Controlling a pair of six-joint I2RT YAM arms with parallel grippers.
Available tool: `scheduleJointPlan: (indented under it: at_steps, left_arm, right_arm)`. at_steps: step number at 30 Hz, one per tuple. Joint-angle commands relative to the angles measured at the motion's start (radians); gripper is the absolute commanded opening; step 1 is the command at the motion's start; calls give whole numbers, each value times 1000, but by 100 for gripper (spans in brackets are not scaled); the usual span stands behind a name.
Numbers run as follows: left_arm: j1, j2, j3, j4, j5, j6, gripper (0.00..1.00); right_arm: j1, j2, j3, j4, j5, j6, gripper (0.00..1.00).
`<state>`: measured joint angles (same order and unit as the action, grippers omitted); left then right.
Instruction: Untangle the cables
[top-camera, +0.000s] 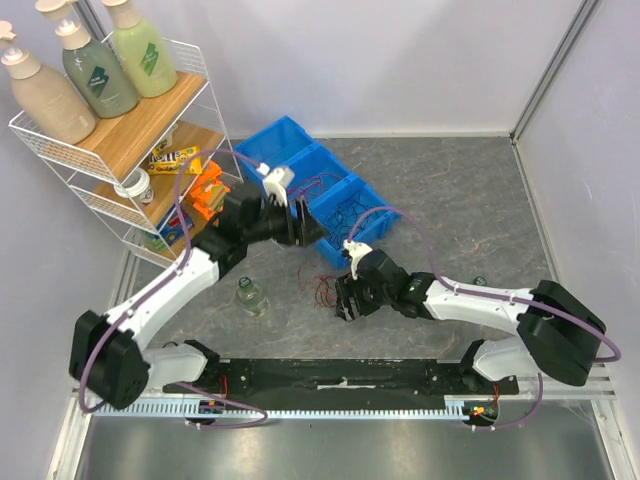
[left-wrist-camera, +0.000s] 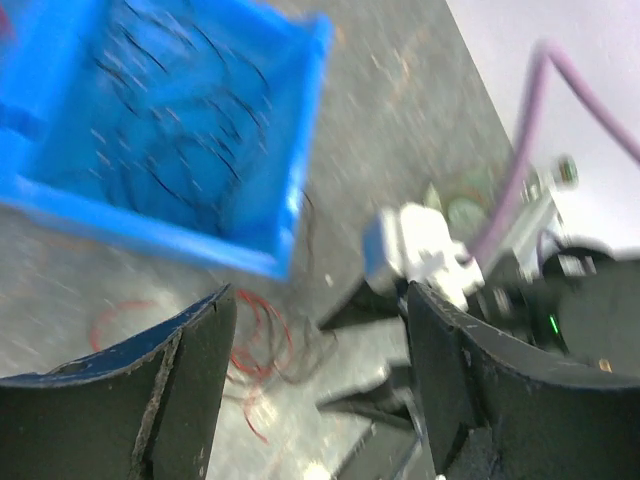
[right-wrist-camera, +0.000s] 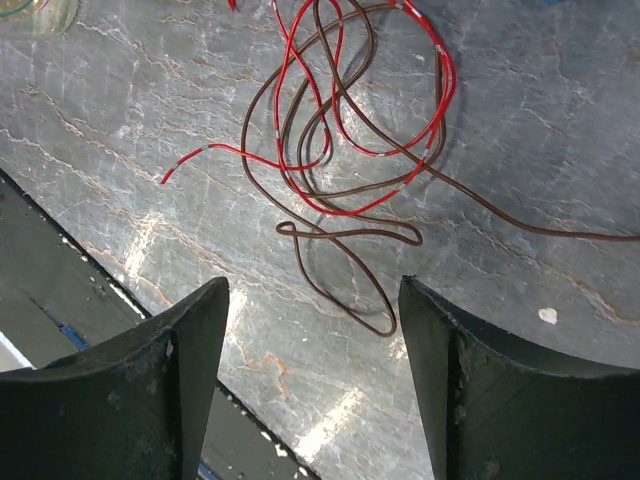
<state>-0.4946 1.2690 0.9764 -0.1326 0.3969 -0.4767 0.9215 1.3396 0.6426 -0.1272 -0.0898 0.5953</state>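
Note:
The cables (right-wrist-camera: 345, 130) lie on the grey table as a loose tangle of thin red and dark brown loops, with one brown strand trailing off to the right. My right gripper (right-wrist-camera: 312, 290) hovers just short of the tangle, open, with nothing between its fingers. From above, the cables (top-camera: 324, 290) show left of the right gripper (top-camera: 345, 300). My left gripper (top-camera: 307, 232) hangs above the table at the near corner of the blue bin, open and empty. Its blurred wrist view shows the left gripper (left-wrist-camera: 320, 300) over the red loops of the cables (left-wrist-camera: 255, 345).
Three blue bins (top-camera: 386, 216) stand in a diagonal row at the back; the nearest bin (left-wrist-camera: 150, 235) holds thin dark wires (left-wrist-camera: 170, 110). A small bottle (top-camera: 250, 296) stands left of the tangle. A wire rack (top-camera: 110, 150) with bottles fills the back left. A black rail (top-camera: 340, 375) runs along the near edge.

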Motion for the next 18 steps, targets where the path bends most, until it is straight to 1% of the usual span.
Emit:
scheduleJointPlan:
  at_steps: [1,3,5,7,8,9,11,12,13,15,18]
  left_arm:
    - [-99,-150,-149,85,111,27,75]
    - [-166,-186,-200,67,44,50,76]
    - [-208,-184,-229,51,-15,53,76]
    - [-235,-152,-245,54,-23,43,75]
    - [-249,-132,-255,79,-21,30,74]
    - [-260,-106,-268,114,-21,12,70]
    - [-266,-31,-271,128,-30,-48,53]
    - [-266,13,-269,129,-47,-86,48]
    - [-266,50,-265,129,-59,-114,45]
    - [-272,120,-274,180,-84,-140,45]
    - [-271,214,-283,191,-131,-157,45]
  right_arm:
    - [14,33,-47,182,15,8,74]
    - [14,55,-69,193,9,-14,66]
    - [14,73,-70,175,9,-29,48]
    - [16,70,-60,134,1,-38,29]
    - [16,53,-60,129,4,-38,22]
    - [16,29,-61,89,8,-38,14]
    - [16,-55,-60,54,15,-31,2]
    - [16,-101,-58,38,16,-25,0]
    - [16,-181,-55,22,15,-22,0]
    - [16,-310,-49,3,-1,-15,0]
    - [16,-506,-2,-20,1,-14,0]
